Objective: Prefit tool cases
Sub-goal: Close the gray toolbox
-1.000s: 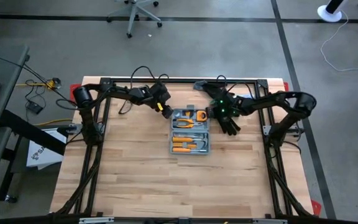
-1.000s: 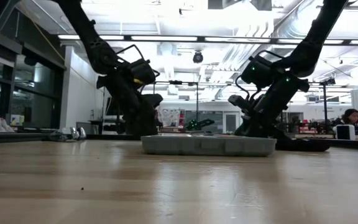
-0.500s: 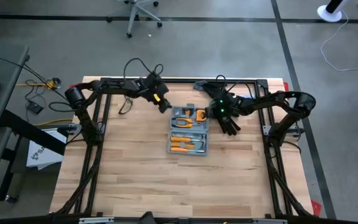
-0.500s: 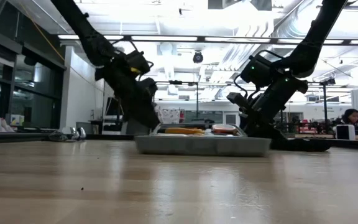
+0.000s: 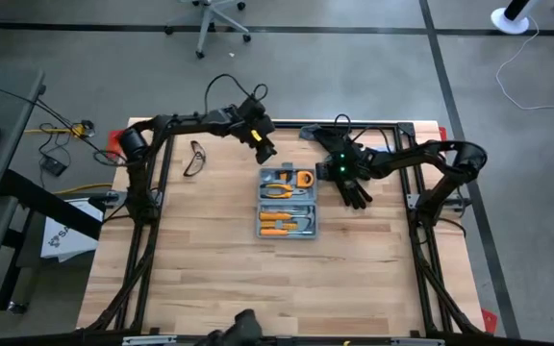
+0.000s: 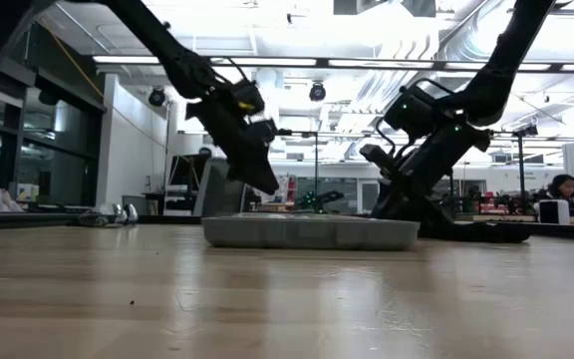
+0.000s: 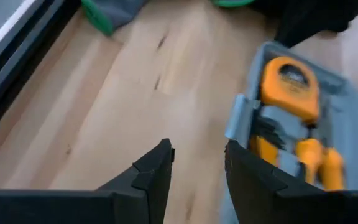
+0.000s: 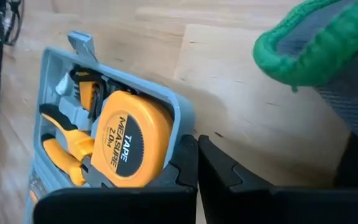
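We found the tool case (image 5: 289,203) lying open at the centre of the frame on the worktop (image 5: 258,279), tools seated inside (orange tape measure (image 8: 132,138) included). It looked stiff, light plastic, best taken by a rim. The left claw (image 5: 264,146) hung spread above its upper-left corner, holding nothing; the right claw (image 8: 197,163) was pressed together against its upper-right corner, beside the gloves (image 5: 357,192). Open room lay below.

A grey concrete floor (image 5: 354,58) crossed by dark lines surrounds the wooden table (image 5: 258,269), with an office chair's base (image 5: 210,19) beyond its far edge. Long ceiling lights (image 6: 297,62) brighten the room, and a person (image 6: 564,189) sits far off.
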`<state>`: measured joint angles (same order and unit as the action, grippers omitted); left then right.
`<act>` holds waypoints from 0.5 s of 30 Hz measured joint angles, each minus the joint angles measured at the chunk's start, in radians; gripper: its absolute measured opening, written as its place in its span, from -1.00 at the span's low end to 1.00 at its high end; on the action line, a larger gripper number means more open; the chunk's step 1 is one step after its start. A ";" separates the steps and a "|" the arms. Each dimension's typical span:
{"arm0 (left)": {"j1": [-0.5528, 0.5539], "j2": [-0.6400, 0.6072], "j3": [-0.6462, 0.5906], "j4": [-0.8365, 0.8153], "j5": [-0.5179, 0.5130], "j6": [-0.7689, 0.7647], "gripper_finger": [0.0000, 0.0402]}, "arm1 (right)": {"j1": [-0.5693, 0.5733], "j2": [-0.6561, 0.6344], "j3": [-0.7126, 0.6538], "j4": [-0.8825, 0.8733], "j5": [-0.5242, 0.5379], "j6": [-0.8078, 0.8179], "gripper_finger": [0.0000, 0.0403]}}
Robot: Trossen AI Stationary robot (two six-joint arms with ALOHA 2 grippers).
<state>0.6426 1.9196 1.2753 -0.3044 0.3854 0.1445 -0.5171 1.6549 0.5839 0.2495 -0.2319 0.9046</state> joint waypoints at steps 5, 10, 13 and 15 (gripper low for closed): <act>-0.007 0.135 0.129 -0.148 0.113 0.136 -0.33 | 0.019 0.060 0.028 0.022 -0.017 0.027 -1.00; -0.019 0.205 0.240 -0.234 0.110 0.215 -0.33 | 0.042 0.074 0.052 0.020 -0.016 0.035 -1.00; -0.021 0.237 0.273 -0.273 0.113 0.217 -0.32 | 0.043 0.074 0.056 0.018 -0.031 0.038 -1.00; -0.021 0.246 0.280 -0.295 0.115 0.218 -0.31 | 0.044 0.074 0.056 0.016 -0.031 0.038 -1.00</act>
<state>0.6216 2.1657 1.5551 -0.5997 0.5001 0.3626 -0.4734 1.7290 0.6403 0.2654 -0.2625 0.9428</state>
